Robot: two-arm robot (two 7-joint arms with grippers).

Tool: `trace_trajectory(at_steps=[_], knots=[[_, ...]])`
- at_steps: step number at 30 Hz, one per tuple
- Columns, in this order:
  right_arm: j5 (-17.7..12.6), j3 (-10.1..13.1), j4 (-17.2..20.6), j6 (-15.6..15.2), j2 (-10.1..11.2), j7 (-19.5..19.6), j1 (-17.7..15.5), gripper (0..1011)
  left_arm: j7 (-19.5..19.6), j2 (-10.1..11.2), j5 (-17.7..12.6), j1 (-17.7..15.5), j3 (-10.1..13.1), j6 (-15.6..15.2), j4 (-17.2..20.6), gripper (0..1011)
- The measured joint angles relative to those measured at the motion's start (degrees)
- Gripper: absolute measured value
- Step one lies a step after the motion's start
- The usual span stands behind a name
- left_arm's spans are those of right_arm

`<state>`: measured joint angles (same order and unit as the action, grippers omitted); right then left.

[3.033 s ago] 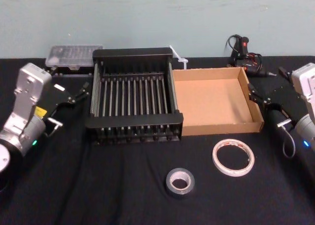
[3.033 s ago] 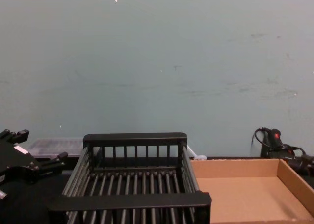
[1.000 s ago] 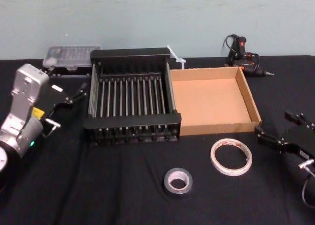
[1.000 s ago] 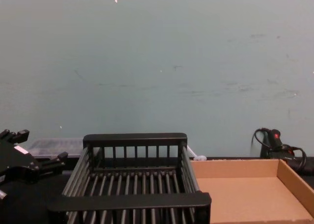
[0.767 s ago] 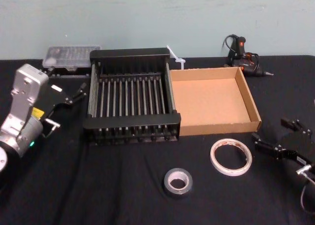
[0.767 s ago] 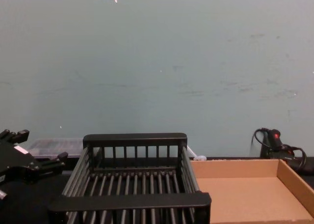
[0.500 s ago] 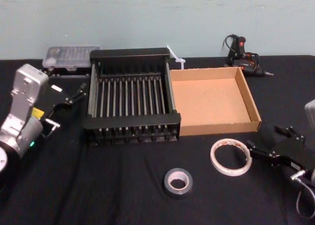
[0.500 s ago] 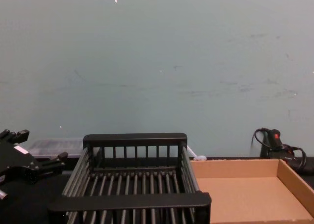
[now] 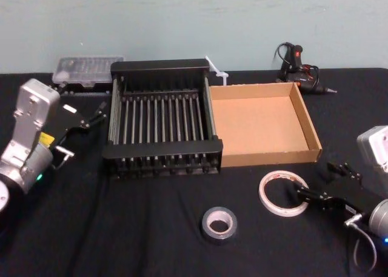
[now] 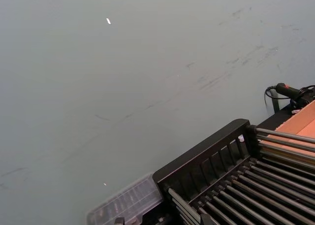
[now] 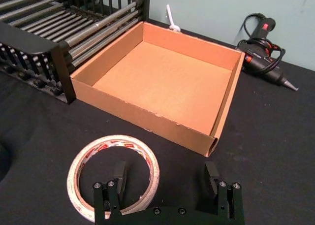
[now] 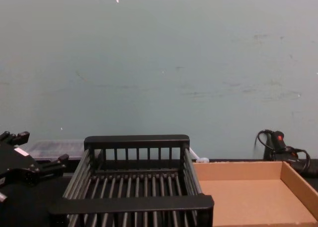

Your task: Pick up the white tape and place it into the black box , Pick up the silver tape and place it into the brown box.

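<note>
Black cloth table (image 9: pixel 151 240) under a plain teal wall (image 9: pixel 182 16); rigid boxes at the back, tape rolls lying flat up front.

Left to right: the left gripper (image 9: pixel 91 116) sat parked at 9 o'clock of the black box (image 9: pixel 162 148), fingers apart and holding nothing. A clear plastic case (image 9: pixel 88 68) lay at the crate's 11. The crate was hard plastic w/ round floor bars and thick rim bars. Touching its right side was the brown box (image 9: pixel 267 156), matte cardboard w/ low walls, nothing in it. A glue gun (image 9: pixel 298 68) w/ coiled cord lay at its 1 o'clock.

Silver tape (image 9: pixel 219 223) lay at 6 o'clock of the crate's right corner, a thick dull grey ring w/ a pale core. White tape (image 9: pixel 284 194) was at 6 o'clock of the cardboard box, a wide thin hoop w/ red print.

The right gripper (image 11: pixel 165 178) was wide open and gripping nothing. In the wrist view one finger (image 11: pixel 119 175) stood inside the hoop and the other outside, straddling its right wall.

Risks, as I judge them: the roll is thin and low, so closing too high could slip off the rim or skid it on the cloth. A pinch on one wall may let it swing, and it could snag the crate's rim when carried over.
</note>
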<state>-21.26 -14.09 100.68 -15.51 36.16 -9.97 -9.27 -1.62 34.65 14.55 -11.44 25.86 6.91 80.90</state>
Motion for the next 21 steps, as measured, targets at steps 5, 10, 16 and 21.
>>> trace_trajectory(at_steps=[5, 10, 16, 21], knots=[[1.15, -0.55, -1.68, 0.19, -1.09, -0.54, 1.03, 1002, 0.0, 0.0, 0.0, 0.01, 0.0, 0.0, 0.0, 1001], [2.18, -0.79, -2.96, 0.4, -2.04, -1.23, 1.73, 1002, 0.0, 0.0, 0.0, 0.01, 0.0, 0.0, 0.0, 1001], [3.1, -0.73, -3.64, 0.44, -2.98, -1.79, 1.98, 1002, 0.0, 0.0, 0.0, 0.01, 0.0, 0.0, 0.0, 1001], [3.94, -0.51, -4.25, 0.38, -3.62, -2.27, 2.14, 1002, 0.0, 0.0, 0.0, 0.01, 0.0, 0.0, 0.0, 1001]])
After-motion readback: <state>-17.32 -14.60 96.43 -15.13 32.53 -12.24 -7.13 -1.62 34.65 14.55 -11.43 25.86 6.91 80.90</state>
